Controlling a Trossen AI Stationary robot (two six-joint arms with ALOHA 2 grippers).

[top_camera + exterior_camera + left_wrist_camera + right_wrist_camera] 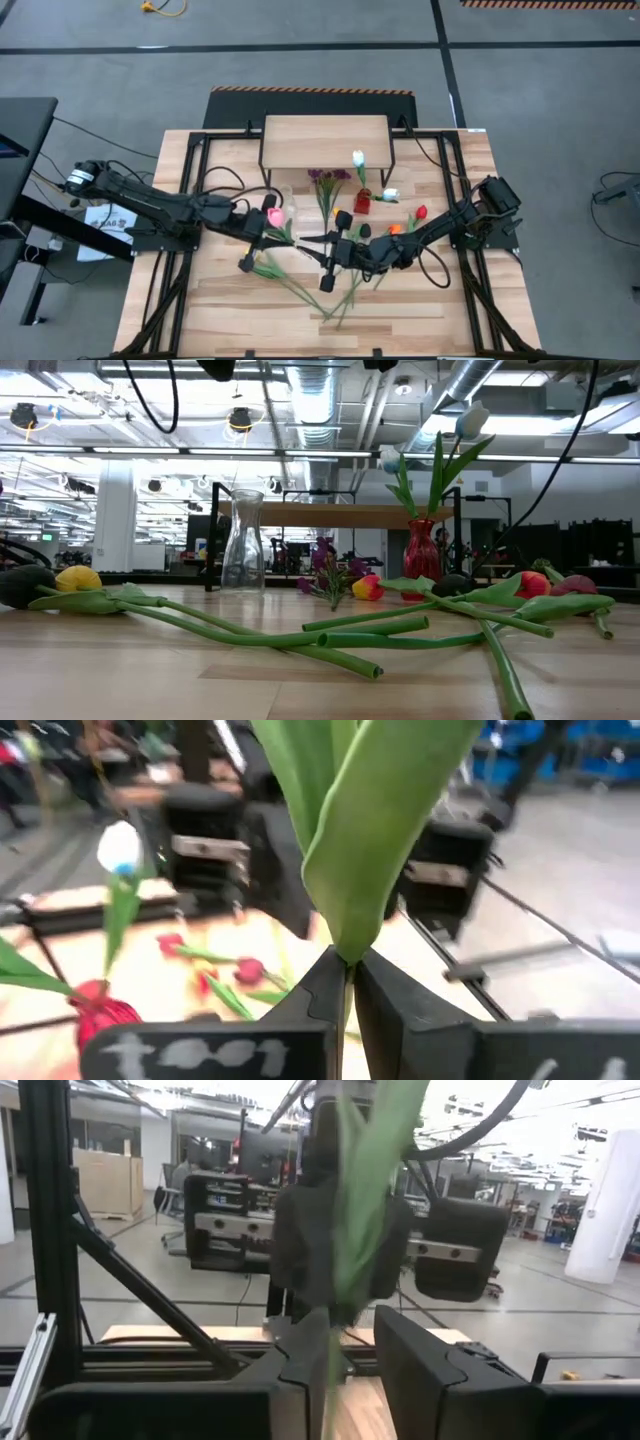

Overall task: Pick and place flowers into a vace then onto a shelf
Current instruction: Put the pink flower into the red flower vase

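Pinching hard, my left pincer (348,965) has its two fingers closed on a leafy stem (370,850) whose broad green blade stands straight up out of the grip. From above, that left pincer (268,232) sits over the middle of the table (440,310), just beside a pink tulip head (275,215). My right pincer (335,248) faces it from close by; its own camera shows the right pincer (350,1330) with fingers parted and a blurred green stem in the gap, near one finger, though I cannot tell whether it touches. Room is tight between the two pincers. The near half of the table holds only loose stems (310,295) lying flat, and black frame rails run along both side edges. The level view shows the clear glass vase (243,545) standing upright and empty beyond the stems, and the red vase (421,550) with white tulips upright in it. The overhead view shows the shelf (325,140) at the far edge, beyond both vases, well apart from my pincers. A purple sprig (328,177) lies between the shelf and my pincers, and a red tulip (421,212) lies by my right arm.
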